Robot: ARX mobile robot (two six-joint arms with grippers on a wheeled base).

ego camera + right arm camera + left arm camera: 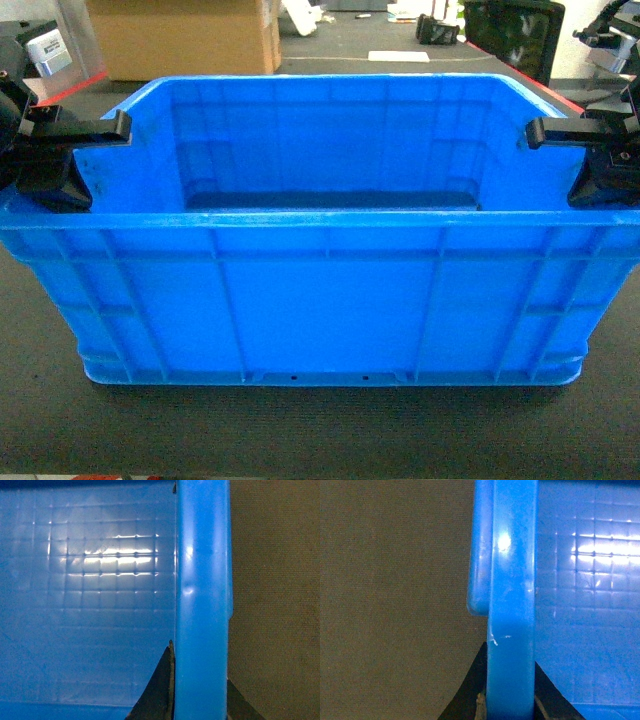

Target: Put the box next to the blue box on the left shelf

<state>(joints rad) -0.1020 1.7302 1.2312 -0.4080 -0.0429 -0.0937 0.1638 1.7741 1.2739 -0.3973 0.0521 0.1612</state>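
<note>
A: How is the blue crate expected to handle?

B: It is judged stiff, smooth and bulky but light, its inside seen empty. It sits on the dark table; the thick side rims are the natural holds.

A: And the grippers?

B: The left gripper is narrowed onto the left rim, the right gripper onto the right rim; in both wrist views the rim is seen pinched between the jaws.

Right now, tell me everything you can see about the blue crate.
The blue crate is bright-blue plastic, rectangular, open-topped and empty, with ribbed walls, a thick rim and a grid-patterned floor. It sits upright on a dark mat. The left gripper and right gripper each straddle a side rim.
</note>
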